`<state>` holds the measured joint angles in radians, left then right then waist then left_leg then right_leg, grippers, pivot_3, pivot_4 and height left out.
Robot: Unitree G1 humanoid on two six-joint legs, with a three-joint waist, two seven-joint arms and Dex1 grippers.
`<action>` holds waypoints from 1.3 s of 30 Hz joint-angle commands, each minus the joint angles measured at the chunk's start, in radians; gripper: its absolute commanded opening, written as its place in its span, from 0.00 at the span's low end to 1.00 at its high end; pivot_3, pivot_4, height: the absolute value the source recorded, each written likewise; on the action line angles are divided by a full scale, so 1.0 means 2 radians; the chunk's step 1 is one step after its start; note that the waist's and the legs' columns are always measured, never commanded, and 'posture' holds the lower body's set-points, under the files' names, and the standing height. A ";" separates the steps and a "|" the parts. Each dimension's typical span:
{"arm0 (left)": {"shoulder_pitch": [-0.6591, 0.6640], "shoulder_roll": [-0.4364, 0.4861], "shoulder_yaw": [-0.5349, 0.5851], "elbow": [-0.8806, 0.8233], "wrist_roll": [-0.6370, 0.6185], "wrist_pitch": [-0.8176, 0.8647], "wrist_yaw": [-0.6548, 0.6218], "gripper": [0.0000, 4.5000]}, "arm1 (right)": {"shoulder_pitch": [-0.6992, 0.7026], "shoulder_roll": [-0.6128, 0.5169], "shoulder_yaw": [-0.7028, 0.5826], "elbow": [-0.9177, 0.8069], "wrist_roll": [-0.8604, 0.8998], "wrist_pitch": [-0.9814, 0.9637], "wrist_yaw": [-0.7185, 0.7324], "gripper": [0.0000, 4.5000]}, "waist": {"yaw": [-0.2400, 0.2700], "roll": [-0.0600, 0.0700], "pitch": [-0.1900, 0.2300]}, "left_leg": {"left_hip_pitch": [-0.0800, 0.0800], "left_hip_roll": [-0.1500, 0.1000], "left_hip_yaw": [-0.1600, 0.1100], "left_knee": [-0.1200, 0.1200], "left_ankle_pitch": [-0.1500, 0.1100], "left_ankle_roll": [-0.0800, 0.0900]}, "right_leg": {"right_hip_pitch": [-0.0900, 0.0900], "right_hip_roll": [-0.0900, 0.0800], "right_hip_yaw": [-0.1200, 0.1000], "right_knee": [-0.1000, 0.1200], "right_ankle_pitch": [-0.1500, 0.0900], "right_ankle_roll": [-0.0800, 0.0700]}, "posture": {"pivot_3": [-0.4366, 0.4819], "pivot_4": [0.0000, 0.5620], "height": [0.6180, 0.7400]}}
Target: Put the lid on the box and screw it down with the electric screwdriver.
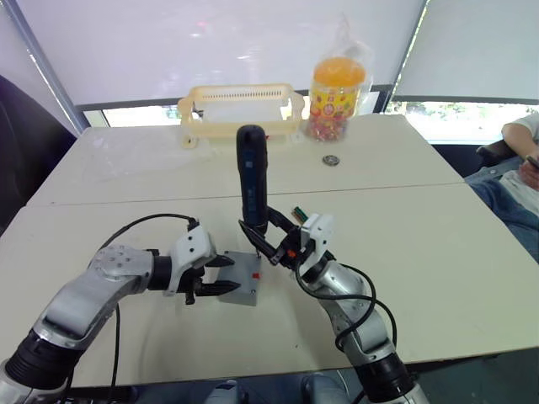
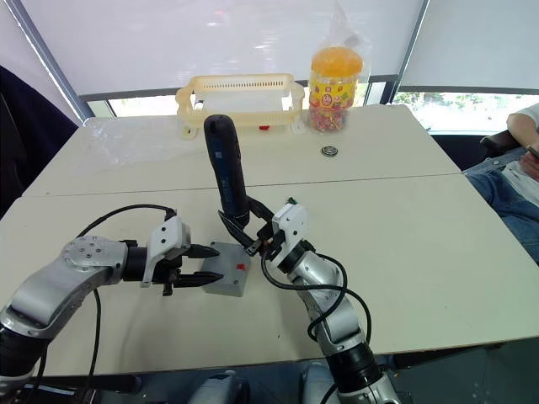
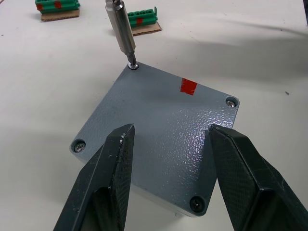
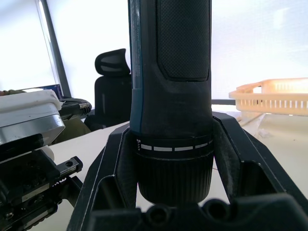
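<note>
The lid [image 3: 159, 139] sat flat on the box [image 1: 238, 289], on the counter [image 1: 438, 252] between the two arms. The right end effector [image 1: 268, 244] clamped the electric screwdriver [image 1: 253, 181] upright, its bit in the screw at one corner of the lid. The left end effector [image 1: 217, 276] was partly open over the box's left side, its fingers [image 3: 103, 183] over the lid's edge.

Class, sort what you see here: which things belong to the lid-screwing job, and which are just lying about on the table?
Job things: the lid, sitting on the box; the electric screwdriver, held upright by the right hand, bit on a corner screw.

Lying about: yellow basket, snack jar, small round disc, green connector blocks.
</note>
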<state>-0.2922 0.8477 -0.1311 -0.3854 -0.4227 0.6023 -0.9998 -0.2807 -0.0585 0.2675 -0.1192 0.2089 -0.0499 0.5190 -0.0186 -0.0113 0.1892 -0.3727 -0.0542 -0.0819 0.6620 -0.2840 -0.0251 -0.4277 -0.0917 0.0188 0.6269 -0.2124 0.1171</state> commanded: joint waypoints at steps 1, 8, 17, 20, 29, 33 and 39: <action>0.008 0.008 -0.010 0.008 0.013 0.009 -0.003 0.55 | 0.004 -0.006 -0.001 0.017 -0.008 0.004 0.002 0.40 | 0.000 0.000 0.000 | 0.000 0.000 0.000 0.000 0.000 0.000 | 0.000 0.000 0.000 0.000 0.000 0.000 | 0.48 0.27 1.00; 0.014 0.007 -0.014 0.006 0.016 0.007 -0.001 0.55 | 0.005 -0.008 0.000 0.027 -0.010 -0.002 0.005 0.40 | 0.000 0.000 -0.001 | 0.000 0.000 0.000 0.000 0.000 0.000 | 0.000 0.000 0.000 0.000 0.000 0.000 | 0.48 0.27 1.00; 0.019 0.011 -0.012 0.003 0.017 0.009 -0.004 0.55 | 0.006 -0.019 0.006 0.039 -0.020 -0.002 0.016 0.40 | 0.000 0.000 -0.003 | 0.001 0.000 0.000 0.000 0.000 0.000 | 0.001 0.000 0.000 0.000 -0.001 -0.001 | 0.48 0.27 1.00; 0.020 0.013 -0.011 0.002 0.018 0.009 -0.003 0.55 | 0.006 -0.023 0.006 0.042 -0.019 0.001 0.019 0.40 | 0.000 0.000 -0.004 | 0.001 0.000 0.000 0.000 0.000 0.000 | 0.001 0.000 0.000 0.000 -0.001 -0.001 | 0.48 0.27 1.00; 0.021 0.012 -0.012 0.001 0.019 0.007 -0.003 0.55 | 0.010 -0.030 0.010 0.049 -0.022 0.006 0.022 0.40 | 0.001 0.000 -0.008 | 0.001 0.000 0.000 0.000 0.000 0.000 | 0.001 0.000 0.000 -0.001 -0.001 -0.001 | 0.48 0.27 1.00; 0.025 0.012 -0.012 0.002 0.021 0.005 -0.003 0.55 | 0.014 -0.031 0.011 0.049 -0.017 0.010 0.025 0.40 | 0.001 0.000 -0.008 | 0.001 0.000 0.000 -0.001 0.000 0.000 | 0.002 0.000 0.000 -0.001 -0.001 -0.001 | 0.48 0.27 1.00; 0.038 0.011 -0.014 0.004 0.025 -0.004 -0.002 0.55 | 0.018 -0.035 0.015 0.050 -0.022 0.011 0.029 0.40 | 0.001 0.001 -0.011 | 0.002 0.000 0.000 -0.002 0.000 0.000 | 0.002 0.000 0.000 -0.002 -0.001 -0.001 | 0.48 0.27 1.00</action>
<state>-0.2456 0.8547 -0.1322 -0.3953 -0.4057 0.5793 -1.0001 -0.2818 -0.1018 0.2854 -0.0774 0.1974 -0.0751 0.5699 -0.0174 -0.0102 0.1672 -0.3680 -0.0534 -0.0826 0.6577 -0.2844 -0.0243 -0.4221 -0.0918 0.0182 0.6217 -0.2150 0.1142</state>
